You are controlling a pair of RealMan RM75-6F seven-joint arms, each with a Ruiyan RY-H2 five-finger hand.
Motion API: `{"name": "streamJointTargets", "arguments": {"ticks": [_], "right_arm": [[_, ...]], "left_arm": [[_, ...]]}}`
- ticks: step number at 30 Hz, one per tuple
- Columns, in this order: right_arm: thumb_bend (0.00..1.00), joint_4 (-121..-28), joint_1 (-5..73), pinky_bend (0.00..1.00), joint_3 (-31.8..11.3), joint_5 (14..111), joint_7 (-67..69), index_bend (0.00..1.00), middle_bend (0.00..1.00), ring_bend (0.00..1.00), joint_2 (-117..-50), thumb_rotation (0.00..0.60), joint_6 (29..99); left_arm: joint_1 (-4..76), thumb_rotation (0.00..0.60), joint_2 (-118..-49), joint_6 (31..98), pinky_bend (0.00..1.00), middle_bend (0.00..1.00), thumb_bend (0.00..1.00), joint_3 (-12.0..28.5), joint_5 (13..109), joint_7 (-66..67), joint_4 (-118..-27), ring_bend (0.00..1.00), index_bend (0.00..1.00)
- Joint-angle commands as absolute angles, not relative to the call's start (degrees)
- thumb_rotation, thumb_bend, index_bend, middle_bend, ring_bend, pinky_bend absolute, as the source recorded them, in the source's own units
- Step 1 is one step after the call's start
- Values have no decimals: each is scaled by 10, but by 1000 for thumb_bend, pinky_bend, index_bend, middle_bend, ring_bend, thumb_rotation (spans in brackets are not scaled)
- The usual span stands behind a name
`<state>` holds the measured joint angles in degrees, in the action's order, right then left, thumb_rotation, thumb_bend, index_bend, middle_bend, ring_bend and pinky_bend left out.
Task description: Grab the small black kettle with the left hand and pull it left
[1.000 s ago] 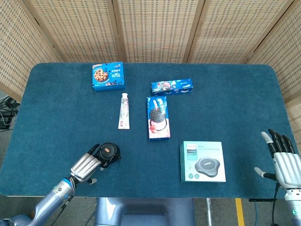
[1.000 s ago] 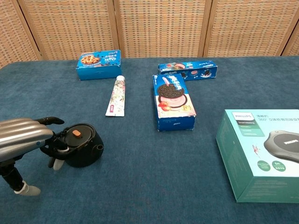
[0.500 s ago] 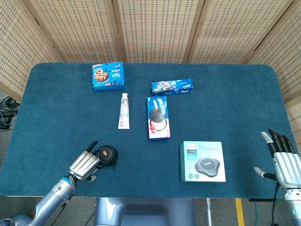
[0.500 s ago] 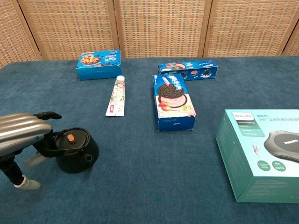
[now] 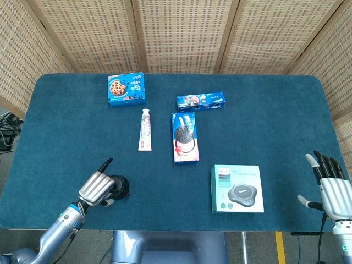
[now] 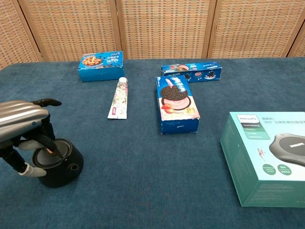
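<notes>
The left hand [image 6: 21,126] sits at the near-left of the bench [image 5: 66,126], and its fingers [image 6: 45,139] curl down over the top of the kettle [image 6: 59,164], grasping it from above. The chest view shows them wrapped on the lid and handle region, though exactly what part they hold is partly hidden by the hand itself. In the head view the kettle [image 5: 119,186] shows only as a dark shape just right of the hand [image 5: 98,187], close to the bench's near edge.

Taking the toothpaste tube [image 5: 145,129] as the landmark, the kettle lies well nearer the robot than it and to its left. The grab therefore looks done, and since the kettle stands so far left of the tube, the pull appears well advanced or nearly complete. What seems left is at most a little more travel leftward, then letting go; how far left is enough cannot be judged from the task sentence.

Right of the tube lies the cookie box [image 5: 184,137], and beyond it, toward the near edge, the Philips box [image 5: 237,188]. Neither is near the kettle.

At the far right, the right hand [image 5: 331,187] hangs off the bench's corner, fingers straight and spread, holding nothing and taking no part.
</notes>
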<state>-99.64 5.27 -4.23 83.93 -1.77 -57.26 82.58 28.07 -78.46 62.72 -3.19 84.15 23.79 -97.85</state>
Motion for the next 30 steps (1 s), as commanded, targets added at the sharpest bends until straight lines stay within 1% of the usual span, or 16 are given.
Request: {"name": "streamJointTargets", "arguments": {"ticks": [1, 3, 5, 7, 8, 12, 13, 15, 17, 19, 21, 23, 27, 28, 30], "right_arm": [[0, -997, 52, 0, -42, 840, -18, 0, 0, 0, -572, 600, 827], [0, -998, 52, 0, -42, 841, -18, 0, 0, 0, -572, 600, 828], [0, -1000, 51, 0, -42, 842, -18, 0, 0, 0, -572, 600, 829], [0, -1000, 51, 0, -41, 843, -19, 0, 0, 0, -572, 600, 829], [0, -1001, 51, 0, -41, 843, -19, 0, 0, 0, -571, 600, 830], [0, -1002, 50, 0, -41, 844, -18, 0, 0, 0, -570, 600, 832], [0, -1002, 50, 0, -41, 844, -17, 0, 0, 0, -570, 600, 832], [0, -1002, 50, 0, -41, 845, -16, 0, 0, 0, -570, 600, 833], [0, -1002, 50, 0, -41, 845, -16, 0, 0, 0, -570, 600, 832], [0, -1002, 50, 0, -41, 844, -15, 0, 0, 0, -570, 600, 832], [0, -1002, 50, 0, -42, 844, -15, 0, 0, 0, -569, 600, 833], [0, -1002, 50, 0, -42, 844, -15, 0, 0, 0, -569, 600, 832], [0, -1003, 49, 0, -42, 845, -13, 0, 0, 0, -568, 600, 833], [0, -1003, 49, 0, -42, 845, -13, 0, 0, 0, -568, 600, 834], [0, -1003, 49, 0, -42, 845, -13, 0, 0, 0, -568, 600, 834]], "left_arm": [[278, 600, -776, 652, 0, 1000, 0, -32, 881, 186, -964, 780, 1000], [276, 595, -769, 669, 0, 1000, 0, -32, 905, 151, -961, 796, 1000], [277, 503, -759, 678, 0, 1000, 0, -30, 920, 172, -947, 814, 1000], [274, 438, -753, 679, 0, 1000, 0, -32, 917, 179, -957, 821, 1000], [272, 428, -750, 679, 0, 1000, 0, -31, 913, 181, -963, 823, 1000], [267, 425, -733, 674, 0, 1000, 1, -28, 894, 187, -993, 833, 1000], [267, 425, -727, 671, 0, 1000, 15, -26, 887, 192, -1002, 835, 1000], [268, 424, -722, 669, 0, 1000, 88, -24, 887, 184, -1011, 839, 1000], [270, 428, -715, 667, 0, 1000, 196, -24, 889, 179, -1015, 843, 1000], [271, 432, -707, 661, 0, 1000, 257, -23, 885, 175, -1020, 845, 1000], [273, 434, -696, 652, 0, 1000, 368, -22, 878, 171, -1029, 846, 1000], [276, 434, -686, 645, 0, 1000, 523, -23, 876, 164, -1035, 847, 1000], [278, 433, -676, 639, 0, 1000, 638, -23, 877, 153, -1037, 851, 1000], [278, 432, -675, 638, 0, 1000, 677, -23, 877, 150, -1037, 851, 1000], [279, 432, -671, 635, 1, 1000, 797, -23, 876, 148, -1038, 851, 1000]]}}
